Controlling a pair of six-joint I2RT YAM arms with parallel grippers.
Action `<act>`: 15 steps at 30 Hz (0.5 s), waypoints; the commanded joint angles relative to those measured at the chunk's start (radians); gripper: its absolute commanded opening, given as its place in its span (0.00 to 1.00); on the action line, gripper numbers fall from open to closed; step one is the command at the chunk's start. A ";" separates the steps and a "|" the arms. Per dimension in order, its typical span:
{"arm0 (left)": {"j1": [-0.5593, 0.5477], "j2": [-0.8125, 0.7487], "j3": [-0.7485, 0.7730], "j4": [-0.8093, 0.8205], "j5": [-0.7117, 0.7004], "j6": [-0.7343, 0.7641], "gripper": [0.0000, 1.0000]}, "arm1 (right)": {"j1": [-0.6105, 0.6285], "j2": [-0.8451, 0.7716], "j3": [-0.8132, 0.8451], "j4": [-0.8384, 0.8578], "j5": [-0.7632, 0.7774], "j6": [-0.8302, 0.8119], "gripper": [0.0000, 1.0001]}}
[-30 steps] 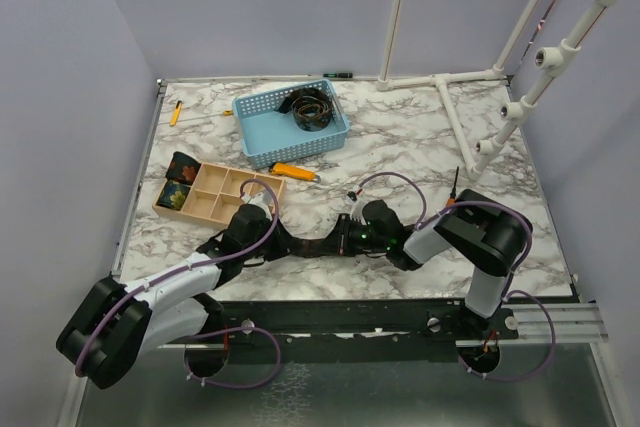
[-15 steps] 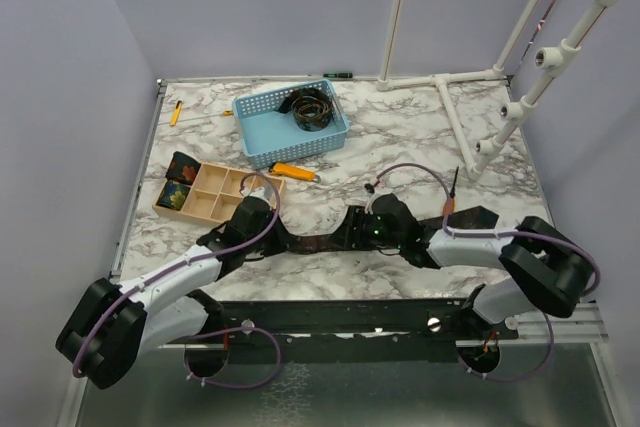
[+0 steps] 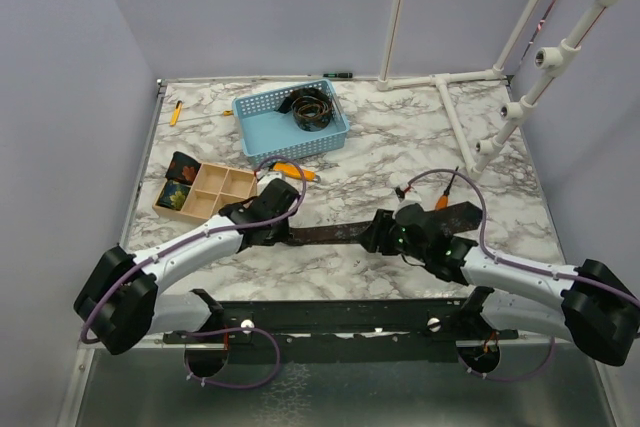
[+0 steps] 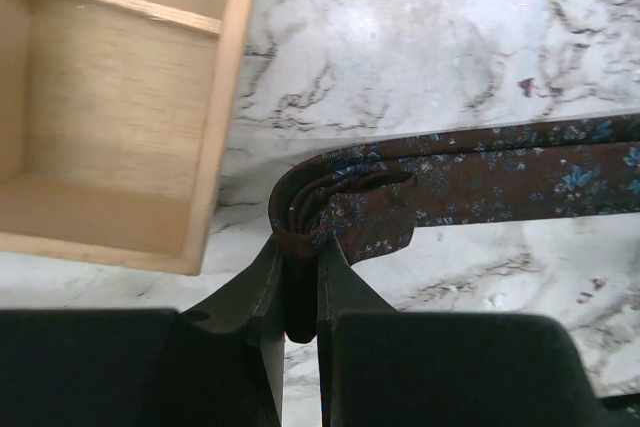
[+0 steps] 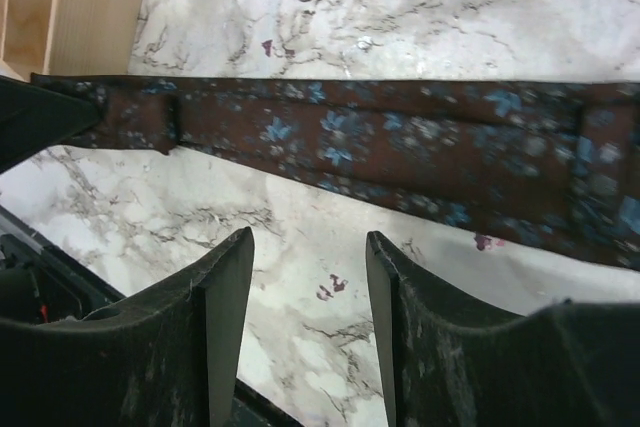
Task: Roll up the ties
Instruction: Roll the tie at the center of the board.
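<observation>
A dark brown tie (image 3: 335, 234) with small blue flowers lies stretched in a straight strip along the near part of the table. My left gripper (image 3: 283, 234) is shut on its folded left end; in the left wrist view the fingertips (image 4: 298, 259) pinch the looped fabric (image 4: 340, 202). My right gripper (image 3: 372, 237) is open and empty, just near of the strip's middle; in the right wrist view (image 5: 305, 257) the tie (image 5: 400, 142) runs across ahead of the tips. Another coiled tie (image 3: 312, 109) lies in the blue basket (image 3: 262, 132). Two rolled ties (image 3: 176, 194) sit in the wooden box (image 3: 215, 205).
The wooden compartment box sits just left of my left gripper (image 4: 110, 97). An orange-handled tool (image 3: 293, 170) lies between box and basket. A white pipe frame (image 3: 450, 107) stands at the back right. A small yellow item (image 3: 175, 114) lies at the far left edge.
Only my right gripper has moved right. The tie, stretched out before, still lies straight. My right arm has swung out to the right and its gripper sits back from the tie.
</observation>
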 commanded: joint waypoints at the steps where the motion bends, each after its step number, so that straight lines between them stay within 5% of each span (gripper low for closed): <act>1: -0.026 0.039 0.062 -0.200 -0.199 0.025 0.00 | -0.003 -0.045 -0.030 -0.075 0.070 -0.009 0.52; 15: -0.157 0.258 0.313 -0.474 -0.467 -0.069 0.00 | -0.001 -0.139 -0.094 -0.153 0.149 0.051 0.49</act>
